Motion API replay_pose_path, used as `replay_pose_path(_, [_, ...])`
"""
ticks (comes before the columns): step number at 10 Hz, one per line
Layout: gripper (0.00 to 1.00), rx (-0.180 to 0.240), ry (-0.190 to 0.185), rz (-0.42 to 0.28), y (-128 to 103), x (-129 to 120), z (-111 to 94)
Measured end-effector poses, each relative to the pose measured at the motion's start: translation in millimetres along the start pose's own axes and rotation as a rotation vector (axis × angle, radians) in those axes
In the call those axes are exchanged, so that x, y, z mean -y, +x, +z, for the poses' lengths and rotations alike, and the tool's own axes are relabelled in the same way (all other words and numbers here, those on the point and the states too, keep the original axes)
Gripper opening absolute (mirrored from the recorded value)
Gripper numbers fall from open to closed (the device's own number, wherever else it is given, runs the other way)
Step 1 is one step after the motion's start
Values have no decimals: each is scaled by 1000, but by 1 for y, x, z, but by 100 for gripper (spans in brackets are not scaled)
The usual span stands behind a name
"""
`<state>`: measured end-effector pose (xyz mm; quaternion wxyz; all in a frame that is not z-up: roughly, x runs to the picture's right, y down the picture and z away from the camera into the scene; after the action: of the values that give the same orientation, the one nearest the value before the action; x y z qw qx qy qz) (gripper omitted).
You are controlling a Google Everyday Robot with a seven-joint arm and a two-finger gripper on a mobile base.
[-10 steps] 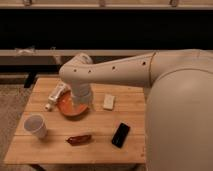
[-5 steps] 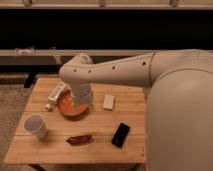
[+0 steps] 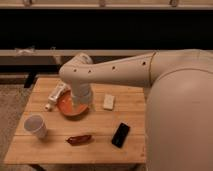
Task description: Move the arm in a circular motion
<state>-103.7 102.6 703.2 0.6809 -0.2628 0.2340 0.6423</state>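
Dark wall with pale horizontal rails behind; a wooden table (image 3: 132,107) in front.

The arm (image 3: 115,70) reaches in from the right of the view, bends at a rounded joint and drops straight down. The gripper (image 3: 79,106) hangs at its lower end, over the bowl (image 3: 62,106). It is partly open, and nothing is seen held.

Around the gripper:
- the bowl directly beneath
- a white bottle (image 3: 56,94) lying just beyond the bowl's left rim
- a white block (image 3: 108,101) just to the right
- a cup (image 3: 36,125) to the lower left
- a dark red item (image 3: 79,139) in front
- a phone (image 3: 120,135) to the front right

Assessment: the circle calls for no contact with anything. Clearance above the bowl rim looks ample, so the gripper need not be raised before it sweeps. The loop should be kept level, steady in radius and even in speed. The block and bottle lie nearest the likely path. A low sweep risks tipping the bowl or knocking the cup.
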Motion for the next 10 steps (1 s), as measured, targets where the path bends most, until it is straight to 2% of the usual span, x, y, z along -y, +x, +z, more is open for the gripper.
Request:
replay_pose_path(3, [65,0,1,1,0,0,0])
replay_pose_path(4, [65,-2,8,23,0,3,-3])
replay_pose_path(6, [65,-6,23,96,-5,34,-4])
replay_pose_path(7, [65,-9,27,135,-10,60,-5])
replay_pose_path(8, [65,-15,28,168,-20,90,-3])
replay_pose_path(10, [65,-19,24,197,-44,122,3])
